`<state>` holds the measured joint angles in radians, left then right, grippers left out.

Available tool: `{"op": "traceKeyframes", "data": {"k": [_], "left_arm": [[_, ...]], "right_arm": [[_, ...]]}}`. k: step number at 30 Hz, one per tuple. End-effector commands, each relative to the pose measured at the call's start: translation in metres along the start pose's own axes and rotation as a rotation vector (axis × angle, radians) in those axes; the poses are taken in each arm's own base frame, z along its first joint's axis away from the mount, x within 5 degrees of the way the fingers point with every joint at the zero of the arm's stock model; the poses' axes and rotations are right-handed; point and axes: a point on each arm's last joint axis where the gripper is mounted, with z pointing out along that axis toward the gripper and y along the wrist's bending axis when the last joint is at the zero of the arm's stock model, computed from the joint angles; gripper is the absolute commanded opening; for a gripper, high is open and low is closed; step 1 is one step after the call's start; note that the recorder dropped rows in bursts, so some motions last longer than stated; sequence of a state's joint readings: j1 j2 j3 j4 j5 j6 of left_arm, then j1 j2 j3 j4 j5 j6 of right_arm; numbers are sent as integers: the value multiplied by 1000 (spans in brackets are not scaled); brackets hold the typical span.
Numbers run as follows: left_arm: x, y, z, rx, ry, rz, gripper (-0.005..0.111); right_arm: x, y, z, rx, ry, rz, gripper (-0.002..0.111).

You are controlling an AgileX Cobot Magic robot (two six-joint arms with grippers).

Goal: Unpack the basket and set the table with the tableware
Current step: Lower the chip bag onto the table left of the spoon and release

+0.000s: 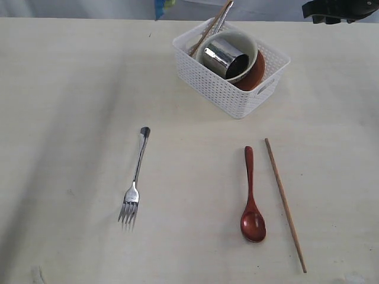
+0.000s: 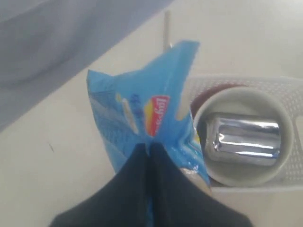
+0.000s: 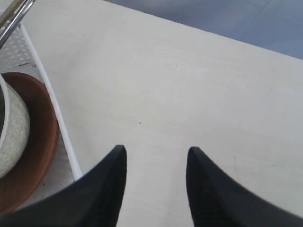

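The white basket stands at the back of the table. In it a steel cup lies in the cream bowl, which leans on a brown plate. A chopstick and a steel handle stick out of its far corner. A fork, a red-brown spoon and one chopstick lie on the table. My left gripper is shut on a blue snack packet, held above the basket's edge. My right gripper is open and empty over bare table beside the basket.
A blue-grey cloth or floor borders the table's far edge. My right arm shows dark at the back right corner. A tip of the blue packet shows at the top edge behind the basket.
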<state>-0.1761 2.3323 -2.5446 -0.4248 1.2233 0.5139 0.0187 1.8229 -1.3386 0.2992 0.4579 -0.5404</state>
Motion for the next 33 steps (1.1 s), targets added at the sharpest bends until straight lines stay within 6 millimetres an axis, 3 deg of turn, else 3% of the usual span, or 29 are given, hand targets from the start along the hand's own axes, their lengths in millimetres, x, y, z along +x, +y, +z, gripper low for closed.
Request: {"op": "traceKeyframes", "data": {"k": [1,8,14,21,25,33], "left_arm": [[7,-8,-2,20,46,8,0],[27,-31,-18,58,150,4,0],[62,-67,-19,37,275,28,0],[102,-132,18,-42,297,277,0],[111,-162,40,-41,315,421,0],[117,-191,66,-38,327,620,0]], "right_arm": [[0,-2,-1,7,-13,6,40],[0,-2,-1,7,-13,6,40],[0,-2,-1,7,-13,6,40],[0,-2,-1,6,-11,6,40],[1,-2,-1,2,-6,8,40],[1,-2,-1,2,-6,8,40]]}}
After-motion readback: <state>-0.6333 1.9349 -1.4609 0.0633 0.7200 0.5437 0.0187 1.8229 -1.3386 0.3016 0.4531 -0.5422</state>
